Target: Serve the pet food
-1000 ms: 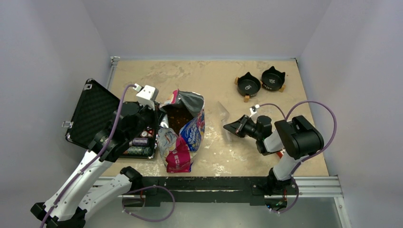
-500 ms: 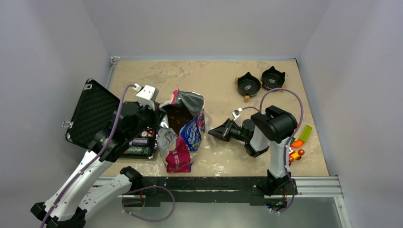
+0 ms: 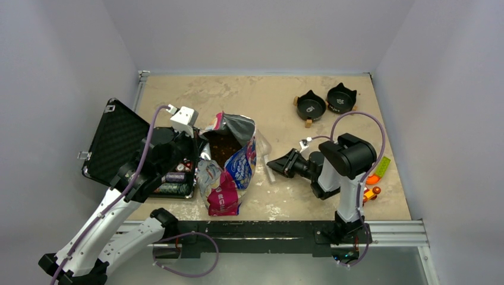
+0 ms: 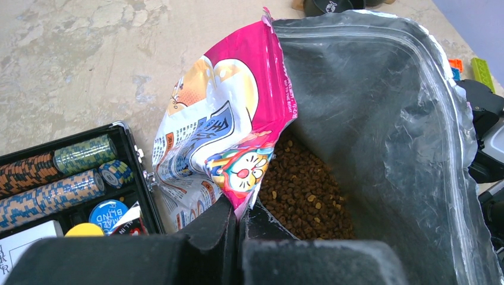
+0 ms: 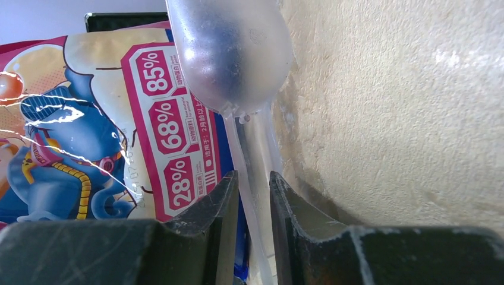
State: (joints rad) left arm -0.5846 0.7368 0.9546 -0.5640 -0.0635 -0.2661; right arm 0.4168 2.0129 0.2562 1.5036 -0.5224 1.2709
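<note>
Left wrist view: left end effector (image 4: 239, 221) clamped on the pink rim of the bag (image 4: 220, 119), kibble (image 4: 303, 190) inside just beyond. Only the right wrist view shows the right end effector (image 5: 252, 190) slightly parted astride the handle of the clear scoop (image 5: 232, 53) — gripped or loose, cannot tell.

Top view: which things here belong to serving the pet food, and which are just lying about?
Job: pet food bag, kibble inside it, clear scoop, two black bowls, left tool pinching the bag's rim.
Lying about: open poker-chip case, poker chips, toy bricks.
</note>
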